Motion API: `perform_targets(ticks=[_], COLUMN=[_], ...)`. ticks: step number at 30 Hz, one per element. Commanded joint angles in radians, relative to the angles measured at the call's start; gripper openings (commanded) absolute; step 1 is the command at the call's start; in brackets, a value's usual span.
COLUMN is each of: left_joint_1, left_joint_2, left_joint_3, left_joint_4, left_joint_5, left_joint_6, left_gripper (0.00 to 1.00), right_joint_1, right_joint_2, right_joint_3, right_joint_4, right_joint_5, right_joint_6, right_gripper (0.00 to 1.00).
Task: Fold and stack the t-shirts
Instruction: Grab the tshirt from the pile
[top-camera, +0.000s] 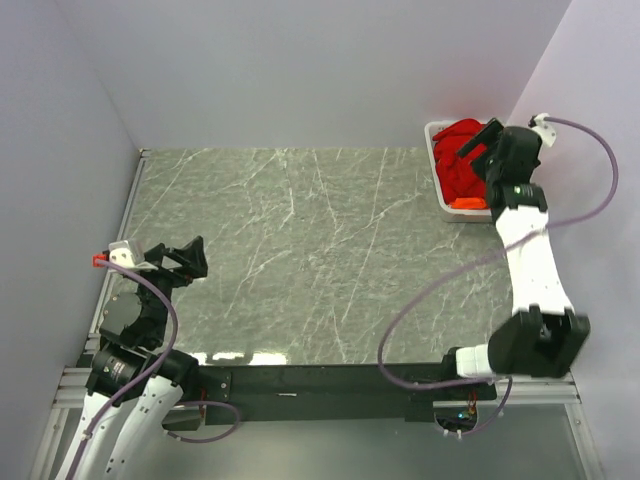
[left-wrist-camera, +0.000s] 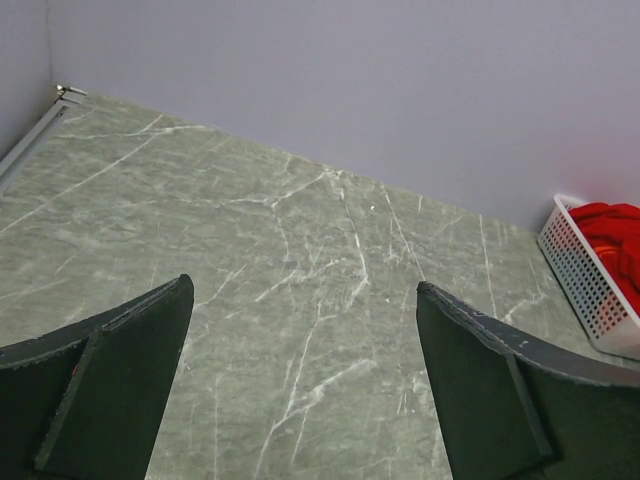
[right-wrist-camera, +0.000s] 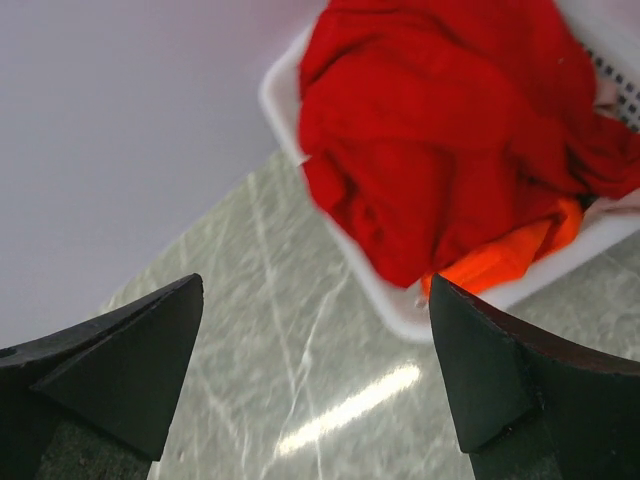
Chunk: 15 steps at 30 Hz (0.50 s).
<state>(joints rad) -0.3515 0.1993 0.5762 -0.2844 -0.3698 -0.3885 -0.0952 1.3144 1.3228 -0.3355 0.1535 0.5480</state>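
The t-shirts (top-camera: 458, 165) lie bunched in the white basket (top-camera: 434, 175) at the far right corner of the table (top-camera: 300, 250), with a red one (right-wrist-camera: 440, 130) heaped on top and an orange one (right-wrist-camera: 515, 250) poking out beneath it at the rim. I have my right gripper (top-camera: 480, 142) hanging close by the basket and pointed at that pile, its jaws spread as wide as they go with nothing between them. My left gripper (left-wrist-camera: 305, 290) sits well apart from the basket, high over the near left side of the table, and I see it just as wide open and holding nothing.
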Motion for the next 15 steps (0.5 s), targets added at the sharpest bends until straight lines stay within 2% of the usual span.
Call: perform_targets(ticks=[1,6,12,15], left_joint_1=[-0.017,-0.03,-0.032,-0.032], left_joint_2=[-0.012,-0.006,0.025,0.04], left_joint_3=[0.025,0.022,0.02,0.02], left_joint_4=[0.001,0.004,0.008,0.011], left_joint_5=[-0.02,-0.017,-0.001,0.005], left_joint_6=[0.008,0.02,0.031,0.034], left_gripper=[0.99,0.99,0.99,0.99], right_joint_1=[-0.061,-0.129,-0.155,-0.153], right_joint_2=[0.126,0.359,0.486,0.551], right_joint_3=[0.116,0.259,0.276,0.334], right_joint_4=[0.016,-0.013,0.073,0.043], right_joint_5=[0.011,-0.011,-0.026,-0.061], right_joint_6=[0.047,0.032,0.014,-0.023], right_gripper=[1.0,1.0,0.88,0.8])
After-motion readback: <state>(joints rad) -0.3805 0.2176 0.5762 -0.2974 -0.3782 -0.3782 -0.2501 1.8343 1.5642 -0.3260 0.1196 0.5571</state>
